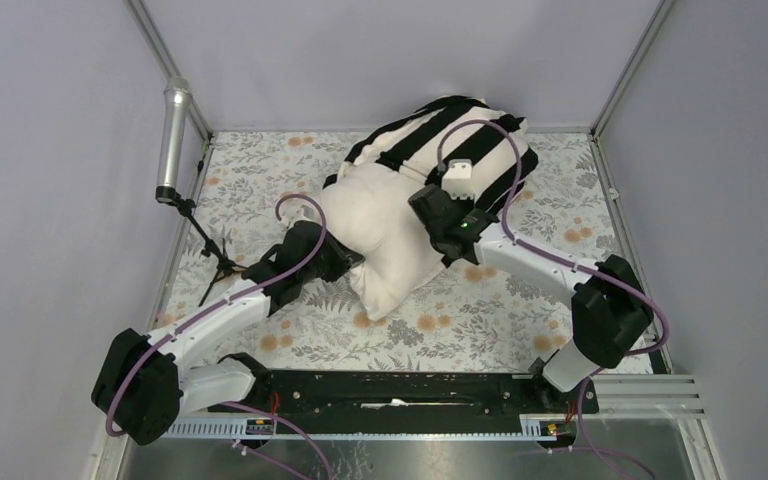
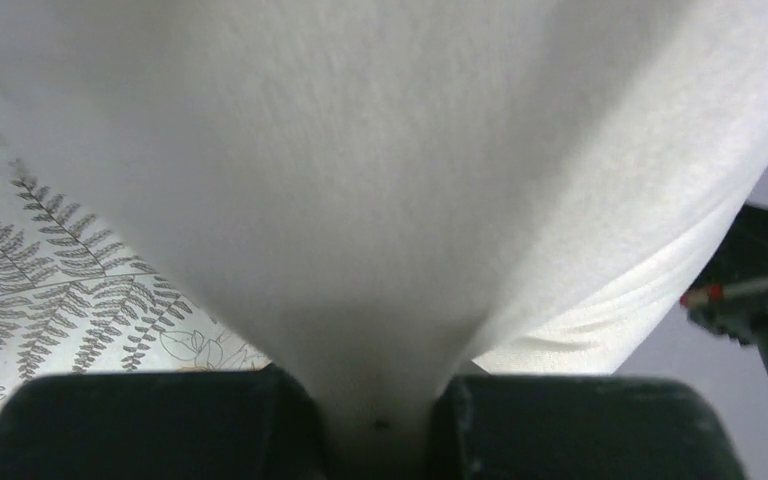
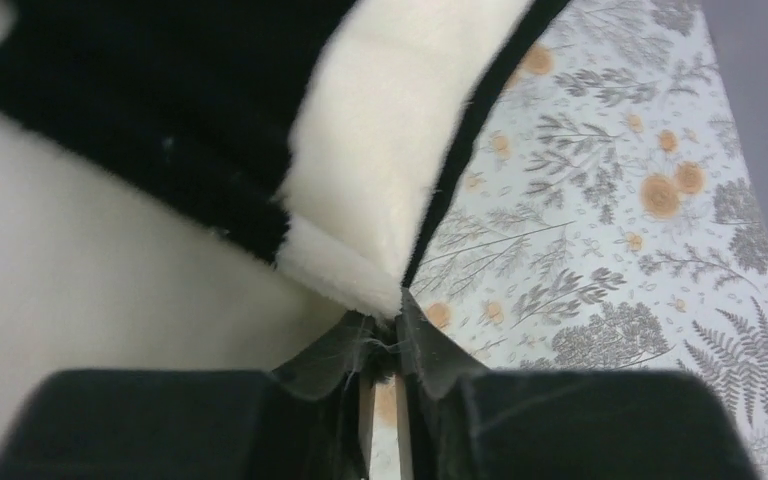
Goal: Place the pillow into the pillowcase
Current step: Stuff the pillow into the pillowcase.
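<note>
Pillow (image 1: 380, 235) lay mid-frame on the surface (image 1: 460, 330), long axis running up-right, far end inside the pillowcase (image 1: 460, 135). I had the left gripper (image 2: 380, 425) pinched shut on its lower-left edge and the right gripper (image 3: 385, 370) clamped on the case's hem, mouth up-right of my left.

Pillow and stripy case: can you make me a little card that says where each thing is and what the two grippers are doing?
pillow: cream; far end inside the pillowcase, near end sticking out
pillowcase: black and white stripes, at the far side of the table
left gripper: shut on a pinch of the pillow
right gripper: pinching the pillowcase's open edge
table: flowery cover
job done: not yet, about half the pillow is outside
</note>
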Tool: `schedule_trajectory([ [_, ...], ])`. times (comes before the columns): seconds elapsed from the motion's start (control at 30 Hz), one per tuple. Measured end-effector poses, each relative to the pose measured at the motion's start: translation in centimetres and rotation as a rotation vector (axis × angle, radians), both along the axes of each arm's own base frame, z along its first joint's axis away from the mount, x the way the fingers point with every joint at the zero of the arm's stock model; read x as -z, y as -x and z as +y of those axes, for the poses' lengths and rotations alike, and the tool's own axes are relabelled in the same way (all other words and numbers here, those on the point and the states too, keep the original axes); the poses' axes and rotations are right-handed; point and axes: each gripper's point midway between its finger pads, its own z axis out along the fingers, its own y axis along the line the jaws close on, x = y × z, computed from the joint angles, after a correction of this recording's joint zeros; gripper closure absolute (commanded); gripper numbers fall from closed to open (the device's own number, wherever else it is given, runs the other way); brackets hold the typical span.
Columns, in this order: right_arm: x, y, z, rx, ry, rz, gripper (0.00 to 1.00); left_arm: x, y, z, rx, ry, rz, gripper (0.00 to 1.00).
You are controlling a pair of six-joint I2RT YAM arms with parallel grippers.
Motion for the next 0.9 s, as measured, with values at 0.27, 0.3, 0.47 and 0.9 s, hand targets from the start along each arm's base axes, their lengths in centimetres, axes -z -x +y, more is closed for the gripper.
schedule_trajectory([
  [0.27, -2.5, 7.1, 10.9, -0.308, -0.04, 0.027, 1.0, 0.6, -1.7, 0.9, -0.082, -0.081, -0.015, 1.0],
  [0.3, -2.5, 7.9, 11.7, -0.339, -0.046, 0.035, 1.0, 0.6, -2.0, 0.9, -0.091, -0.108, -0.018, 1.0],
  [0.47, -3.2, 8.3, 10.6, -0.37, -0.058, 0.092, 1.0, -0.6, -2.8, 0.2, -0.082, -0.161, -0.076, 1.0],
  [0.9, -26.2, 8.5, 14.8, -0.551, -0.204, -0.191, 1.0, -17.5, 0.4, -1.2, -0.029, -0.137, -0.433, 1.0],
])
